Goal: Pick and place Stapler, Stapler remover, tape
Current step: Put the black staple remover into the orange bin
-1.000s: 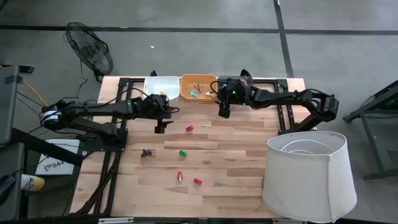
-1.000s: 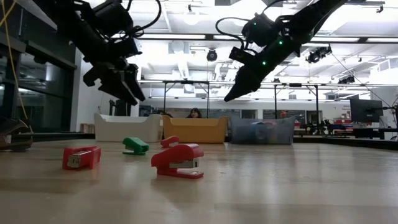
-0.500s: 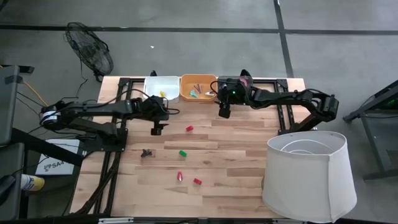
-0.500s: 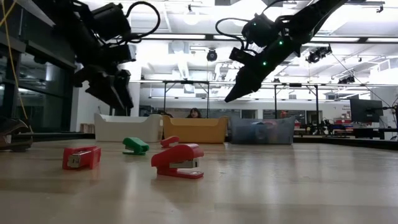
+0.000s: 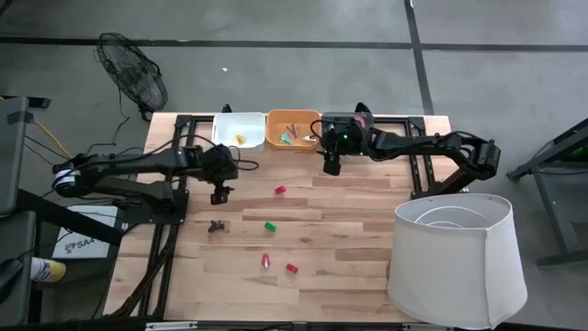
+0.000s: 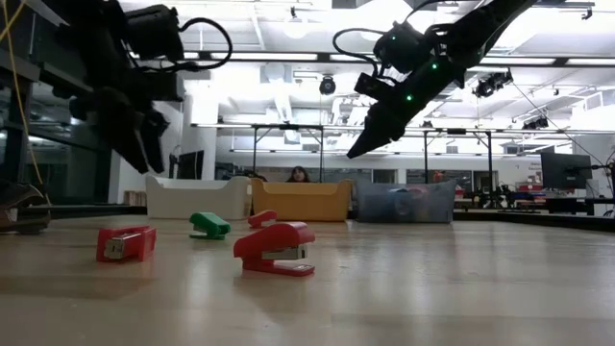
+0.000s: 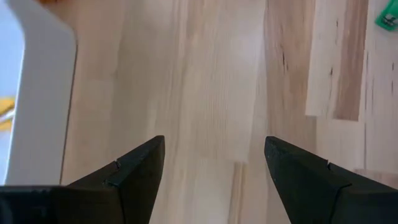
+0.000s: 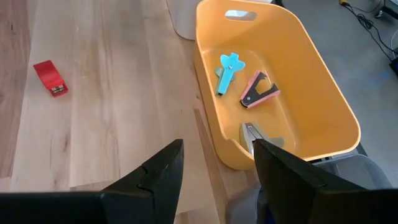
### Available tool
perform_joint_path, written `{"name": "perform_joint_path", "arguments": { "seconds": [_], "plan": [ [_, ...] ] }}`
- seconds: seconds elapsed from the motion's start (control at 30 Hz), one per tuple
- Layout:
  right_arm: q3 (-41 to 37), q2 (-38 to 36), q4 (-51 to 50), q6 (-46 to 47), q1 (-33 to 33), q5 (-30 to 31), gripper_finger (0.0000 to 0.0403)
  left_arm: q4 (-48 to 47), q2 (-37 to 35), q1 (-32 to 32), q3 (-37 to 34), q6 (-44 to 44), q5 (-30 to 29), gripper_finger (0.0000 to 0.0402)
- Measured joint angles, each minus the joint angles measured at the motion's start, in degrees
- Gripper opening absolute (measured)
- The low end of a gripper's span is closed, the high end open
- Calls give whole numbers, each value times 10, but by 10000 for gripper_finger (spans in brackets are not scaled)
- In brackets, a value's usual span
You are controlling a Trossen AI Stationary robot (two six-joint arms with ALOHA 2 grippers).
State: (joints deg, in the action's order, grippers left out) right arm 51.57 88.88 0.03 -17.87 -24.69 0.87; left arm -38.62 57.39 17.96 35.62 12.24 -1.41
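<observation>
Pale wooden planks make up the desk (image 5: 349, 248), which stands on a grey floor with a fan (image 5: 133, 78) off its far left corner and a large white lampshade (image 5: 457, 257) at its near right corner. Along the far edge sit a white bin (image 5: 225, 138) holding something yellow and, touching it on the right, an orange bin (image 8: 323, 93). Inside the orange bin lie a light blue staple remover (image 8: 227, 71), a pink staple remover (image 8: 259, 91) and a metal-coloured piece near the wall. The left gripper (image 5: 219, 195) hangs above bare wood just near of the white bin, its fingers (image 7: 134, 171) spread wide and released, nothing between them. The right gripper (image 5: 331, 167) hovers just near of the orange bin's right end, its fingers (image 8: 158, 174) apart and empty. On the desk, a red stapler (image 5: 280, 189) lies between the two grippers, a green stapler (image 5: 270, 225) sits nearer, and two more red staplers (image 5: 265, 260) (image 5: 291, 268) rest nearer still, close together. A dark staple remover (image 5: 217, 225) lies left of the green stapler, near of the left gripper. No tape roll can be made out on the desk.
</observation>
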Motion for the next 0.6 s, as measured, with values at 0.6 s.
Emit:
{"name": "perform_joint_path", "arguments": {
  "seconds": [0.6],
  "plan": [
    [0,0,-2,11,0,-4,187,-124,-67,-192,0,-224,-117,272]
  ]
}}
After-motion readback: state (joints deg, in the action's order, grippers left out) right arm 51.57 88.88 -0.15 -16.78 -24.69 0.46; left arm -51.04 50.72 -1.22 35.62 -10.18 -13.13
